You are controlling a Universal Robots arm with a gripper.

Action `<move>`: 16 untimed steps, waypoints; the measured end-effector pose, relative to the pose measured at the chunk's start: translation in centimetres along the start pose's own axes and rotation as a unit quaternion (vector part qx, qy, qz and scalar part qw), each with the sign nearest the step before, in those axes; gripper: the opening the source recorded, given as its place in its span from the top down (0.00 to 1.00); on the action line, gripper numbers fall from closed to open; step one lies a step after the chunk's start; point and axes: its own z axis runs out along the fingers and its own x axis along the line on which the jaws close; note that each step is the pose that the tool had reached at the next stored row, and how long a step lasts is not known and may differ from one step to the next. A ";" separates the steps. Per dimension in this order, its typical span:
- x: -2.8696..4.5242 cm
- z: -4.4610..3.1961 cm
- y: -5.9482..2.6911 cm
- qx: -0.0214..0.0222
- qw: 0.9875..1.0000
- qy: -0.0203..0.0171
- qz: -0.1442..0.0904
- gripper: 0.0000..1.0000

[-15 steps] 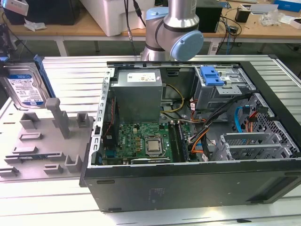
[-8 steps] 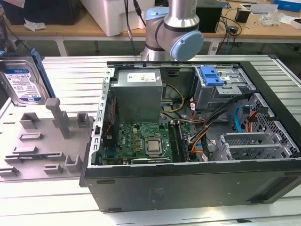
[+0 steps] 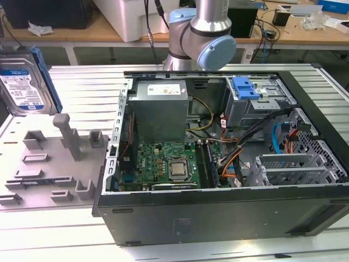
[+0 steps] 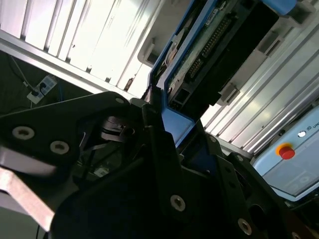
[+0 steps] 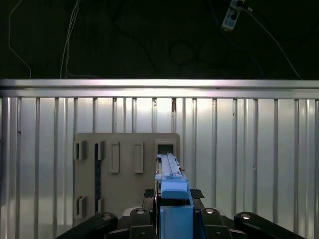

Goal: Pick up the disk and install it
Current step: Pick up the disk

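The disk [image 3: 20,82] is a silver hard drive with a white-and-blue label and a blue carrier bracket. In the exterior view it hangs upright at the far left, above the grey holder plate [image 3: 49,164]. In both wrist views my gripper [image 5: 173,195] is shut on the disk [image 5: 169,172], whose blue bracket edge sits between the black fingers [image 4: 154,119]. In the second wrist view the disk's [image 4: 209,55] underside and connector stick out beyond the fingers. The first wrist view looks down past the disk onto the holder plate [image 5: 124,159].
An open black computer case [image 3: 218,213] lies on the slatted aluminium table [image 3: 82,82], to the exterior view's right of the plate. Inside it are a grey power supply [image 3: 161,109], a motherboard [image 3: 163,164] and a silver drive cage [image 3: 256,106] with a blue tab [image 3: 245,87].
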 end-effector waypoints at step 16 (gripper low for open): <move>0.22 -4.10 -0.28 0.000 1.000 0.000 0.000 0.63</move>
